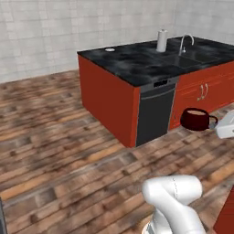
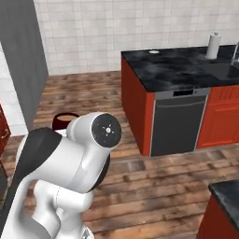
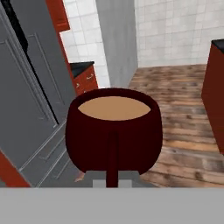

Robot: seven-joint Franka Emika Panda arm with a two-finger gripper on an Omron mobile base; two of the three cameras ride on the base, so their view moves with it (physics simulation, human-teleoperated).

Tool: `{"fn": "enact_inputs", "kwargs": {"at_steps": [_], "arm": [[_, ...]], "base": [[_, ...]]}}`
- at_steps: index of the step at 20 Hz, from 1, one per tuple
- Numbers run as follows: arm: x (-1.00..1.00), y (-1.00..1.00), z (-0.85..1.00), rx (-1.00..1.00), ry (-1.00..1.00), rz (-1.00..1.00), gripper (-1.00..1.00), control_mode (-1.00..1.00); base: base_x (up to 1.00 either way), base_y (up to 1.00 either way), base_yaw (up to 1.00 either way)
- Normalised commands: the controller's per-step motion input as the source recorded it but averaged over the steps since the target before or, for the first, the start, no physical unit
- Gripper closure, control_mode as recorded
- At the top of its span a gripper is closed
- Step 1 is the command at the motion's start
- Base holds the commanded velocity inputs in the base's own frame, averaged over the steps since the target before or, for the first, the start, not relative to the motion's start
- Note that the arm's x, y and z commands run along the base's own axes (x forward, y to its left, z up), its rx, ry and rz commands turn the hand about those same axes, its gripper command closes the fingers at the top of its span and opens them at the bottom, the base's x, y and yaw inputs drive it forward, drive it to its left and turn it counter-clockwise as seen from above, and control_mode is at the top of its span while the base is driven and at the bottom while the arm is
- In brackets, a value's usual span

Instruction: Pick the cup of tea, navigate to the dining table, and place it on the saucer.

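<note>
so the jaws are clamped tight on the handle of the cup of tea [image 3: 114, 131]. in the hand view the handle runs straight down the near side of the cup into the gap between the tips, which makes sense: a thin handle is the only part narrow enough for these jaws to pinch, and holding it there keeps the rim level so the light brown tea sits flat and well inside the rim.

from the left base view the cup [image 1: 196, 119] hangs out in mid-air off the white end of the arm, over the wooden floor [image 1: 68, 137], not resting on anything. the right base view only catches a sliver of it [image 2: 63, 119] behind the arm's big joint.

further out is the dining table [image 1: 137, 68], the island with the black marbled worktop and red base. the saucer [image 1: 110, 49] is the little white disc at the far left corner of that worktop, well apart from the cup. a paper towel roll [image 1: 162, 41] and faucet [image 1: 185, 44] stand at the other end by the sink, so the saucer corner looks open for an approach.

my read: pick is done, carry is underway, placing not yet started. biggest risk i'd guess is sloshing or the cup swivelling on that handle pinch while the base drives.
</note>
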Motion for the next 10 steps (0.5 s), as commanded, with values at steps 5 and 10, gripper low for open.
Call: {"fn": "enact_inputs", "kwargs": {"at_steps": [5, 10], "arm": [[0.0, 0.0, 0.0, 0.0, 0.0, 0.0, 1.0, 1.0], [0.0, 0.0, 0.0, 0.0, 0.0, 0.0, 1.0, 1.0]], "base": [[0.94, 0.46, -0.41], [1.0, 0.81, -0.21]]}}
